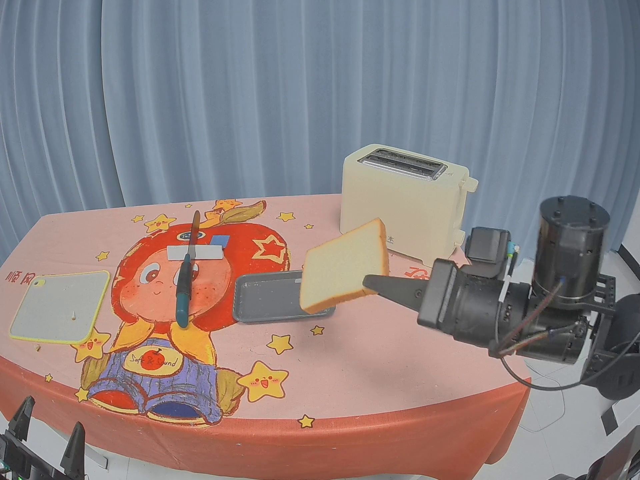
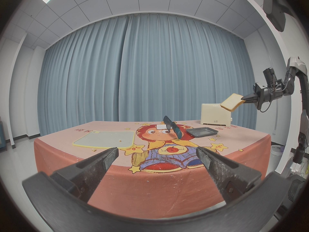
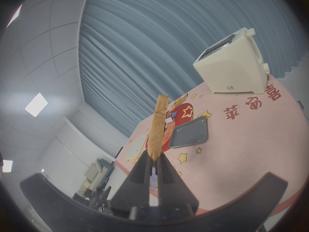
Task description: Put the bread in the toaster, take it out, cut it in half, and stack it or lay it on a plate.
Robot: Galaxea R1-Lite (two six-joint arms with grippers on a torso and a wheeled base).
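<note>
Right now the right tool (image 1: 371, 283) pinches a slice of bread (image 1: 343, 266) by one edge, holding it tilted in the air above the surface (image 1: 400, 361), near the toaster (image 1: 400, 201) and the grey tray (image 1: 267, 298). Off the surface's near edge, the left tool (image 2: 157, 160) gapes, holding nothing.

Red characters (image 3: 254, 103) are printed on the counter (image 3: 257, 152) near the toaster (image 3: 231, 62). A tiny logo (image 3: 230, 88) marks the toaster's side, reading 山本.
</note>
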